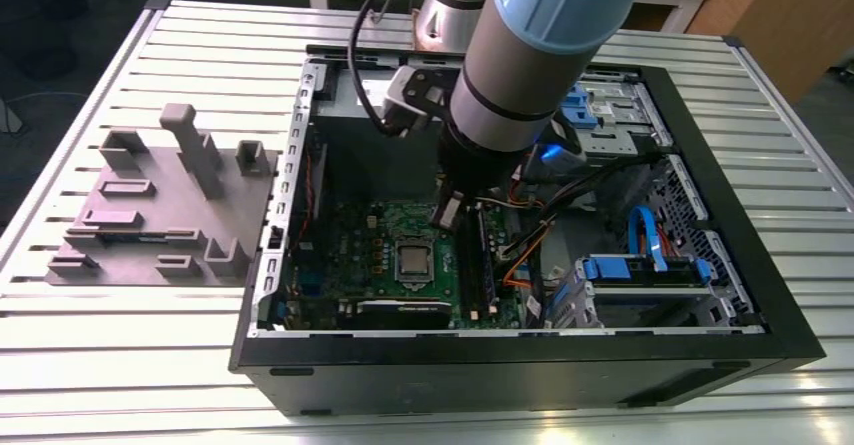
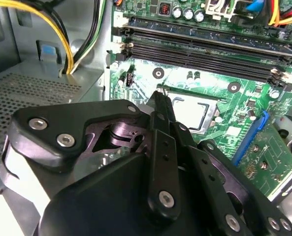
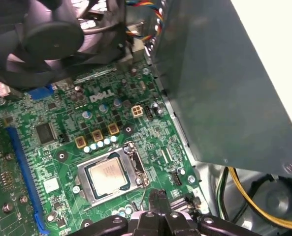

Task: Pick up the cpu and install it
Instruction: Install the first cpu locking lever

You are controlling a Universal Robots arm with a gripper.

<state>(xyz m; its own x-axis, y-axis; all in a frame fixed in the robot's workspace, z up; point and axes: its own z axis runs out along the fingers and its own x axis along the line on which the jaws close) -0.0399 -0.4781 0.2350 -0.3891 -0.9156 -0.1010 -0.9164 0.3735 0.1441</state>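
Now pinched together into one thin point: the gripper (image 2: 159, 96), with nothing seen between its fingers (image 2: 161, 129). Poised at one corner of the CPU socket (image 3: 136, 162), just beside the metal frame; cannot tell whether touching it. Already seated flat in that socket, silver-grey top upward: the cpu (image 2: 192, 110), also seen in the first wrist view (image 3: 108, 174) and in the exterior view (image 1: 415, 259), near the middle of the green motherboard (image 1: 354, 235) and close to the long black memory slots (image 2: 200, 49). Reaching steeply down into the open computer case (image 1: 534, 357) from above its far wall: the grey arm (image 1: 534, 55), wrist almost vertical over the board. Printed in white on the motherboard near the black fan (image 3: 42, 34): a short word, left unread. Standing on the slatted table (image 1: 134, 365) beside the case, on the exterior view's left: a grey fixture block (image 1: 160, 215).
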